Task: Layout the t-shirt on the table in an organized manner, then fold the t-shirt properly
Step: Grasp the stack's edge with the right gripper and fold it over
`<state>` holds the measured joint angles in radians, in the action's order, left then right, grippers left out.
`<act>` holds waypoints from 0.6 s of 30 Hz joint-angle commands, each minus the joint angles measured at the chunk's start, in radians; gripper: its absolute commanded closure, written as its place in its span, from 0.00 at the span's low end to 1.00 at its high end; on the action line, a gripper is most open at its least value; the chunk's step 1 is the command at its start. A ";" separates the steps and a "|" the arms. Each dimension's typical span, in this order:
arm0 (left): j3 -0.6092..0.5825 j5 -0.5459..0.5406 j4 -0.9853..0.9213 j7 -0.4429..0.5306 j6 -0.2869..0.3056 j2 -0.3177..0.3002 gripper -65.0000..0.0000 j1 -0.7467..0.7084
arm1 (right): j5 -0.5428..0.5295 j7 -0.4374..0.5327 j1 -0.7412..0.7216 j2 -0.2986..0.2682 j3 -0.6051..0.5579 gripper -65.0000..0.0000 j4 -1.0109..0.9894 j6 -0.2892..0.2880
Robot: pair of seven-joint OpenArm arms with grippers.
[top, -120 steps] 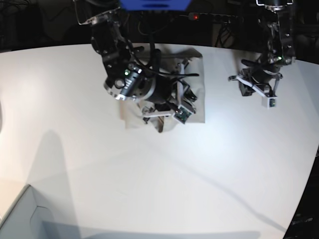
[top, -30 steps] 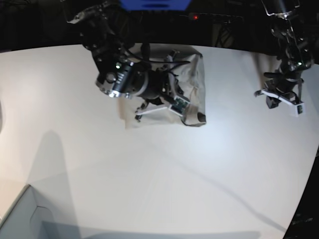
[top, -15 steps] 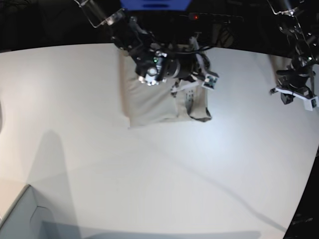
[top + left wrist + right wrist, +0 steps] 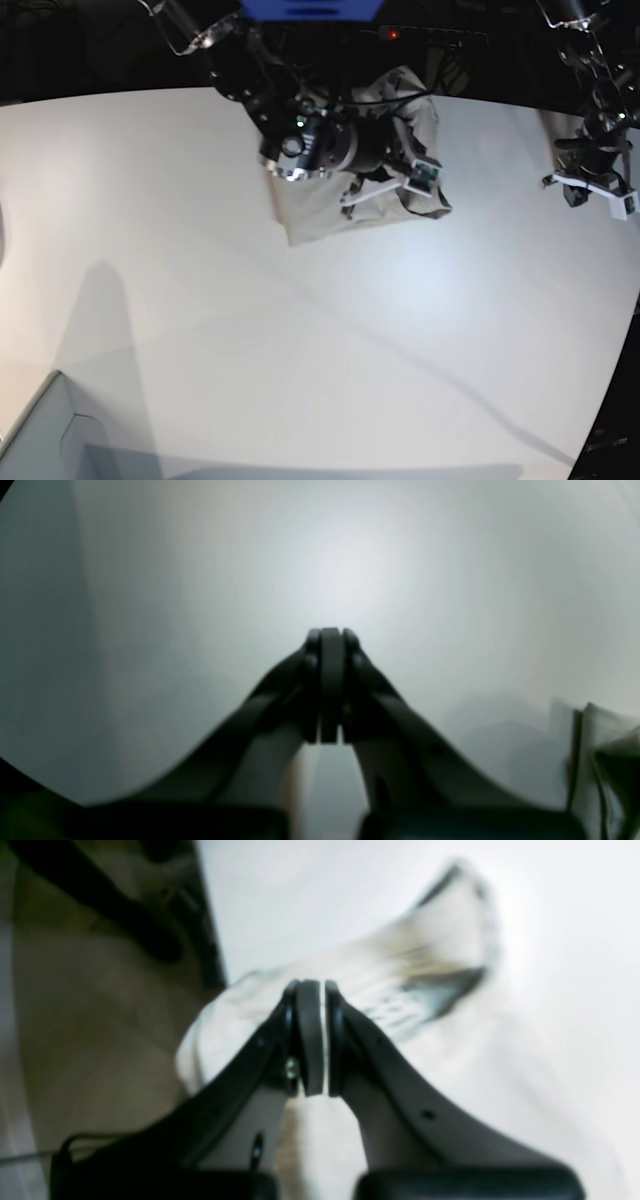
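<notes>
At the far edge of the counter [image 4: 200, 330], the shirt [image 4: 320, 215] has slid toward the left arm's side since half a second ago, dragged by the right arm. The soft, wrinkled beige cloth lies bunched under that arm. The right fingers [image 4: 316, 1037] are pressed together over the shirt; whether they pinch cloth is unclear. The left fingers [image 4: 330, 685] are closed on nothing, above bare white counter.

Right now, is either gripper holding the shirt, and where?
Left gripper: shut, empty. Right gripper: shut over the t-shirt; whether cloth is pinched cannot be told.
</notes>
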<state>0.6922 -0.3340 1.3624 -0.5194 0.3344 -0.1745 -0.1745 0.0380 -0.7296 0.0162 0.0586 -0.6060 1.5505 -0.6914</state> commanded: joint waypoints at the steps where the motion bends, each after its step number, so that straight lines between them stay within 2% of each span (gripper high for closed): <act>1: 0.004 -0.014 0.022 0.021 0.004 -0.015 1.00 -0.012 | -0.016 0.026 -0.005 0.013 0.022 1.00 0.026 -0.007; 8: 0.004 -0.014 0.024 0.021 0.004 -0.009 1.00 -0.061 | -0.016 0.049 -0.060 0.043 0.082 1.00 -0.028 -0.007; 18: 0.004 -0.015 0.019 0.021 0.004 -0.006 1.00 -0.089 | -0.016 0.169 -0.190 0.096 0.082 1.00 -0.335 -0.007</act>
<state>0.6907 -0.3412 1.3640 -0.5201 0.3367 -0.1665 -0.2676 0.0406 -0.5869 -0.1539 0.1337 -0.5236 1.1973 -0.6914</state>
